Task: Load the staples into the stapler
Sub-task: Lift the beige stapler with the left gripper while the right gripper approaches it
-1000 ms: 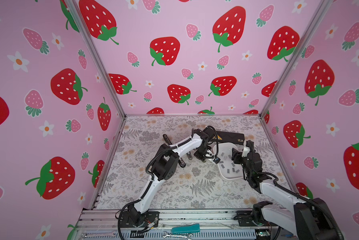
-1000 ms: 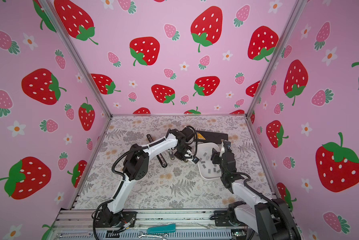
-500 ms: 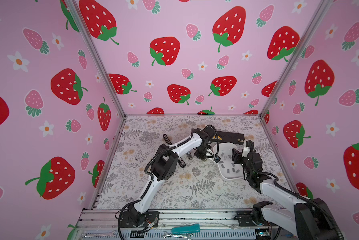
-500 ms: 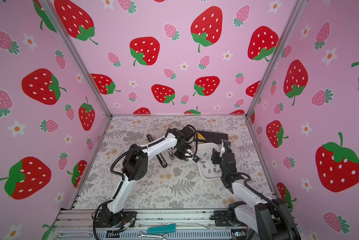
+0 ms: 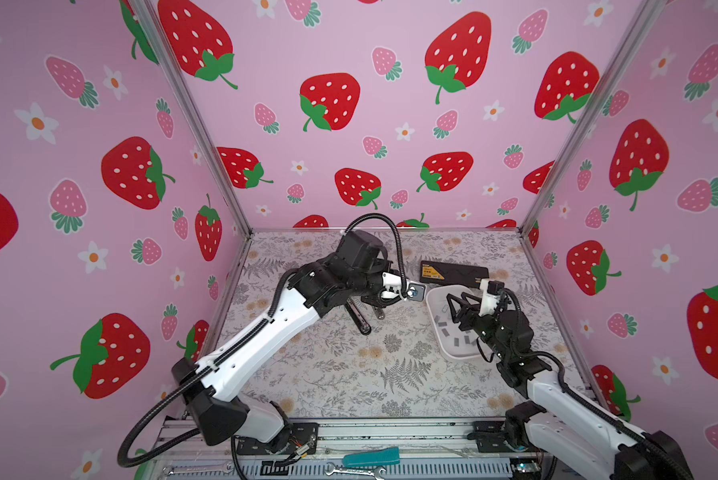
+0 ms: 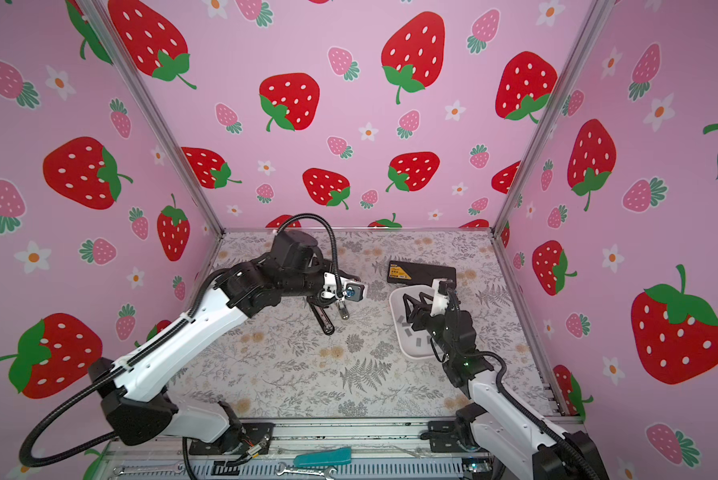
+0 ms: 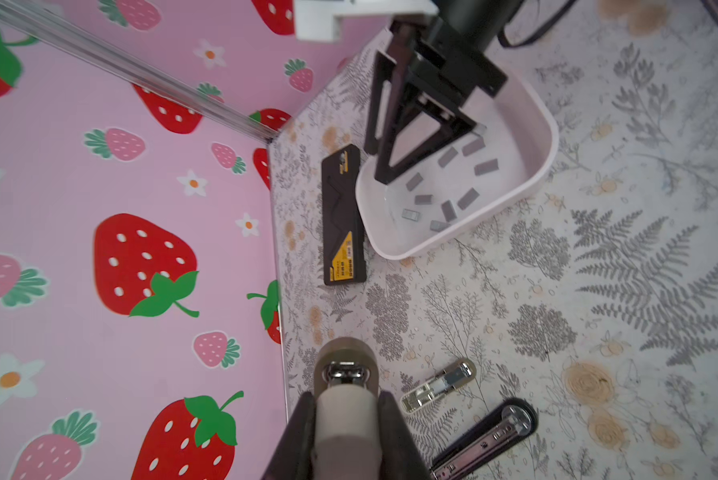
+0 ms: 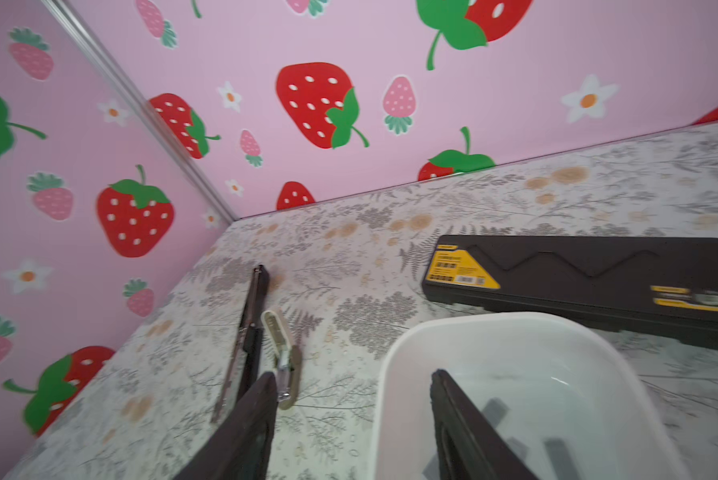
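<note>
My left gripper (image 7: pixel 346 401) is shut on one end of a small beige stapler (image 7: pixel 345 353); it also shows in both top views (image 5: pixel 376 305) (image 6: pixel 328 299). The stapler's other beige and metal half (image 7: pixel 438 384) lies folded open on the floral mat. Several grey staples (image 7: pixel 446 156) (image 5: pixel 446 331) (image 6: pixel 407 331) (image 8: pixel 494 409) lie loose in a white tray (image 7: pixel 544 137) (image 5: pixel 459 356) (image 6: pixel 419 356) (image 8: pixel 394 353). My right gripper (image 8: pixel 354 376) (image 5: pixel 450 309) (image 6: pixel 405 311) hangs open and empty at the tray's far rim. One finger is over the tray, the other outside it.
A long black stapler (image 7: pixel 486 436) (image 5: pixel 357 316) (image 6: pixel 322 319) (image 8: pixel 249 332) lies open beside the beige one. A black case with a yellow label (image 5: pixel 453 272) (image 6: pixel 421 272) (image 7: pixel 342 216) (image 8: pixel 577 274) sits behind the tray. A teal-handled tool (image 5: pixel 370 457) and a wrench (image 5: pixel 355 471) rest on the front rail.
The left jaws have closed the last bit onto the beige stapler. The right jaws have narrowed slightly over the tray. My left arm has moved a lot, my right arm only a little.
</note>
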`<move>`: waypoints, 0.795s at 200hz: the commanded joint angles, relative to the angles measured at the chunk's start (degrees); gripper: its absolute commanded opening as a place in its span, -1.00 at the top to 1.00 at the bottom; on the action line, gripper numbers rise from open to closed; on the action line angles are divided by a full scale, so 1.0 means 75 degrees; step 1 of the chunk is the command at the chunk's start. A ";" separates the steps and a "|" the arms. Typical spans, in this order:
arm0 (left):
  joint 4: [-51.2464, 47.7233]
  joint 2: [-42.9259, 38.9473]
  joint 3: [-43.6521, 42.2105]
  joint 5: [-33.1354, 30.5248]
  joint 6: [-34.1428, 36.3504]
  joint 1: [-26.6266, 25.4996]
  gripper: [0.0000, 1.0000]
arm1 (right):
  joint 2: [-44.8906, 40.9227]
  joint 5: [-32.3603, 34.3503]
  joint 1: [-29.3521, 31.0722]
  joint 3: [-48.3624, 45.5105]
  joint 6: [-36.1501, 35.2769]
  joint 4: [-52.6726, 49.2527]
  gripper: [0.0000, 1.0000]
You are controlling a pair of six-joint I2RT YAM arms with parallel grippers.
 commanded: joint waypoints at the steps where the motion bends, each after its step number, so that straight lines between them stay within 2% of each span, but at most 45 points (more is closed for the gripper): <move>1: 0.1913 -0.0804 -0.1320 -0.0192 -0.1610 -0.0004 1.00 | 0.0140 -0.0877 0.0592 -0.0032 0.0685 0.0960 -0.22; 18: 0.2615 -0.1574 -0.2252 -0.0111 -0.2069 0.0000 1.00 | 0.0302 -0.1185 0.1110 -0.0027 0.0832 0.1368 -0.23; 34: 0.2745 -0.1997 -0.2753 -0.0004 -0.1944 -0.0041 1.00 | 0.0306 -0.1653 0.1445 -0.0139 0.1070 0.1940 -0.23; 60: 0.2000 -0.2081 -0.2343 -0.0003 -0.1771 -0.0130 1.00 | -0.0043 -0.1427 0.1938 -0.0353 0.1195 0.2067 -0.22; 92: 0.1532 -0.2055 -0.2265 0.0692 -0.1377 -0.0133 1.00 | -0.0503 -0.1358 0.2253 -0.0587 0.1475 0.2496 -0.14; 133: 0.1006 -0.2182 -0.2186 0.1343 -0.1149 -0.0129 1.00 | -0.0422 -0.1263 0.2853 -0.0272 0.1416 0.2433 -0.09; 159: 0.0835 -0.2379 -0.2513 0.1300 -0.0519 -0.0269 1.00 | -0.0430 -0.1110 0.3131 -0.0120 0.1329 0.2314 -0.08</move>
